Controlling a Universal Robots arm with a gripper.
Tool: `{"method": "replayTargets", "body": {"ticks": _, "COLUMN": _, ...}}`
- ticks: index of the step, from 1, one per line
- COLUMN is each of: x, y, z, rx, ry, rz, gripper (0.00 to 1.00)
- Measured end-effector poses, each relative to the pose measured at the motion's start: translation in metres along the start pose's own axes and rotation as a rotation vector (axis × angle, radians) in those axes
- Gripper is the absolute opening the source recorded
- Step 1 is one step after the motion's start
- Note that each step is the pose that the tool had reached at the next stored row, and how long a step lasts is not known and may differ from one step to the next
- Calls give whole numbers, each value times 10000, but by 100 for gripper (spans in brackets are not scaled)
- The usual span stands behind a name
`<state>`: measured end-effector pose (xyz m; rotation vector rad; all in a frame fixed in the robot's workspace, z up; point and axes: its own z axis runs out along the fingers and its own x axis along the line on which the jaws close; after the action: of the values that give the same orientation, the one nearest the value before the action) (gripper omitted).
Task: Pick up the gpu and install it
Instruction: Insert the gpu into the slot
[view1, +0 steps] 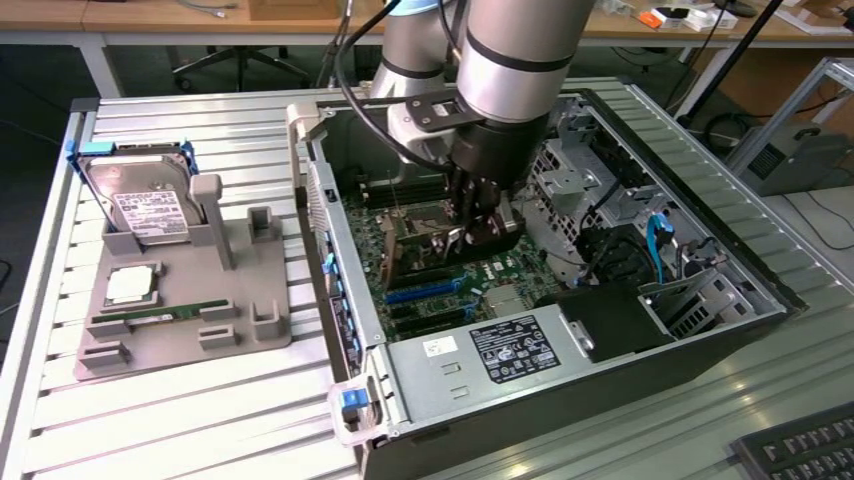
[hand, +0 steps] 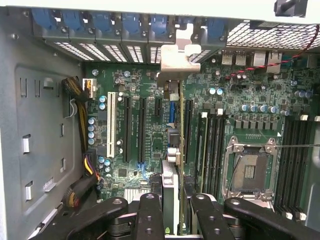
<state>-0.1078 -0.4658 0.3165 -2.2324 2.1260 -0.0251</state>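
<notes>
The gpu (hand: 175, 150) is a thin card seen edge-on, running across the green motherboard (hand: 150, 90) inside the open computer case (view1: 350, 330). Its grey metal bracket (hand: 176, 56) sits at the rear slot openings of the case. My gripper (hand: 175, 200) is shut on the card, one black finger (hand: 150, 212) on each side of it. In the exterior view the gripper (view1: 474, 225) reaches down into the case over the board, with the gpu (view1: 411, 250) below it. I cannot tell whether the card's edge sits in a slot.
Long black expansion slots (hand: 127, 125) lie beside the card, and an open CPU socket (hand: 250, 170) lies on the other side. A power supply (view1: 514, 350) fills the case's near end. On the exterior view's left a grey holder (view1: 247, 300) carries a hard drive (view1: 147, 205), a chip (view1: 130, 285) and a memory stick (view1: 160, 315).
</notes>
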Motion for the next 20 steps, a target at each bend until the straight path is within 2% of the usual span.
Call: {"method": "replayTargets", "body": {"ticks": 20, "x": -4, "y": 99, "z": 86, "rx": -1, "ry": 3, "rz": 0, "gripper": 27}}
